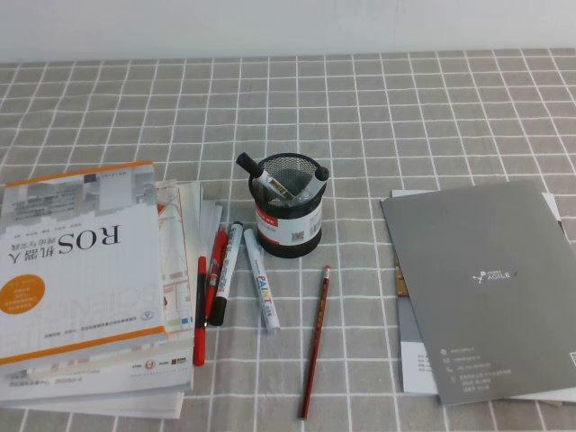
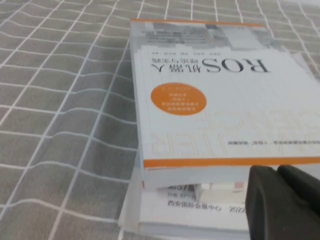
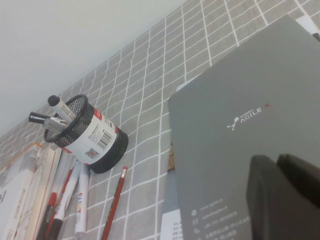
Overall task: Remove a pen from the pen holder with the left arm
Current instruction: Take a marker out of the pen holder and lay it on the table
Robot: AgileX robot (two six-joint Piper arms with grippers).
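the mesh pen holder (image 1: pixel 290 225) stands upright near the middle of the grey checked tablecloth (image 1: pixel 360 108), and two black-capped markers (image 1: pixel 270 180) lean out of it. just beside it on the robot's left, a red pen (image 1: pixel 200 310), a red and black marker (image 1: pixel 217 274), a white marker (image 1: pixel 229 256) and a paint marker (image 1: pixel 262 288) lie on the cloth. a red pencil (image 1: pixel 316 342) lies in front of the holder.

each gripper shows only in its own wrist view. the left gripper (image 2: pixel 278 175) hangs over the near edge of the ros book (image 2: pixel 215 100), which tops a stack of papers well apart from the holder. its jaws are fully closed and hold nothing. this view does not reach the holder.

the right gripper (image 3: pixel 277 167) hangs over the grey agilex booklet (image 3: pixel 235 125). its two dark fingers (image 3: pixel 260 200) lie against each other with only a thin seam between them, and they are empty. from here the holder's white and red label (image 3: pixel 95 137) shows more plainly than in the high view.
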